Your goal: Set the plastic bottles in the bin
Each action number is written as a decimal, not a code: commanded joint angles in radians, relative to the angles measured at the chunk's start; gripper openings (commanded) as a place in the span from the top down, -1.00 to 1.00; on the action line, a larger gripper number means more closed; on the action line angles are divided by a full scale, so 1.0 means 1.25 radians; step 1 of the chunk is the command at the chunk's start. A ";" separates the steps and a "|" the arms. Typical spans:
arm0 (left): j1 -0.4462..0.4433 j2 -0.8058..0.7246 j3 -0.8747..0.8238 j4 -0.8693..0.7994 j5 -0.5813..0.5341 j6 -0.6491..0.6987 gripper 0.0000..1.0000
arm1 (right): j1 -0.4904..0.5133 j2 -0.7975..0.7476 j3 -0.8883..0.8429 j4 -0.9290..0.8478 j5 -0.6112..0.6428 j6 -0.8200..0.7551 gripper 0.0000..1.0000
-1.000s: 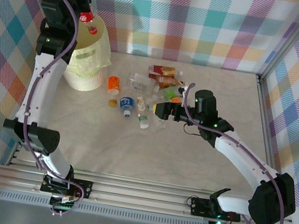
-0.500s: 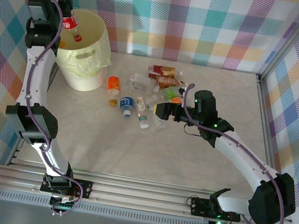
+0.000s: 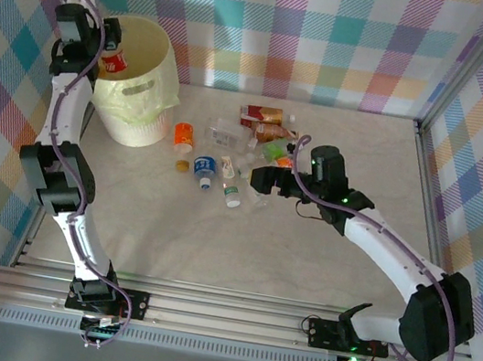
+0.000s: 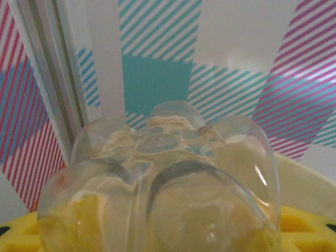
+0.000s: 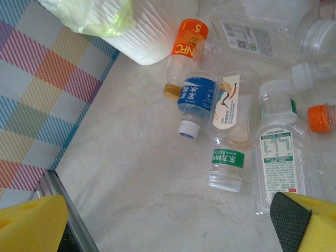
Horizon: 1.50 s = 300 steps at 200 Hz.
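At the far-left bin (image 3: 147, 105), our left gripper (image 3: 106, 49) is releasing a red-labelled bottle (image 3: 115, 57). Our right gripper (image 3: 257, 178) is gaping near a clear bottle with a green-and-white label.

The left arm (image 3: 60, 113) is stretching up toward the far left, the left gripper (image 3: 107, 40) releasing a bottle (image 3: 115, 57). The right arm (image 3: 387, 251) is reaching leftward, low, the right gripper (image 3: 257, 178) standing with jaws wide apart.
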State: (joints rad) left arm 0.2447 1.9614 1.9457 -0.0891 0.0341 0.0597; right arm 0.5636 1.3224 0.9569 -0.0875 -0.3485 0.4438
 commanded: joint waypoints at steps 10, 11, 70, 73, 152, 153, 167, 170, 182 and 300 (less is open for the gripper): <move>-0.007 0.035 -0.001 0.080 -0.048 0.010 -0.24 | 0.005 0.018 0.027 0.002 0.004 0.001 -0.99; -0.008 0.036 0.001 0.080 -0.049 0.012 -0.25 | 0.005 0.020 0.027 0.002 0.005 0.001 -0.99; -0.022 0.062 0.048 0.044 -0.087 0.014 -0.78 | 0.004 0.029 0.031 0.002 0.006 0.003 -0.99; -0.022 0.061 0.048 0.043 -0.086 0.010 -0.79 | 0.004 0.029 0.031 0.002 0.005 0.004 -0.99; -0.076 0.007 0.078 -0.052 -0.161 -0.068 -1.00 | 0.005 0.006 0.003 0.005 0.045 0.015 -0.99; -0.077 0.005 0.077 -0.053 -0.162 -0.070 -1.00 | 0.005 0.005 0.002 0.004 0.047 0.016 -0.99; -0.086 -0.010 0.072 -0.064 -0.177 -0.109 -1.00 | 0.004 -0.004 -0.009 -0.001 0.080 0.023 -0.99; -0.087 -0.014 0.070 -0.066 -0.180 -0.117 -1.00 | 0.004 -0.006 -0.012 -0.001 0.090 0.026 -0.99; -0.092 -0.031 0.058 -0.073 -0.190 -0.170 -1.00 | 0.004 -0.015 -0.025 -0.008 0.134 0.038 -0.99; -0.166 -0.256 -0.231 0.040 0.065 -0.489 -1.00 | -0.015 0.025 -0.074 -0.076 0.362 0.197 -0.99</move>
State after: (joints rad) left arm 0.0761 1.7336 1.7538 -0.1547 -0.0093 -0.4805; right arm 0.5537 1.3075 0.8749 -0.1818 0.1162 0.6495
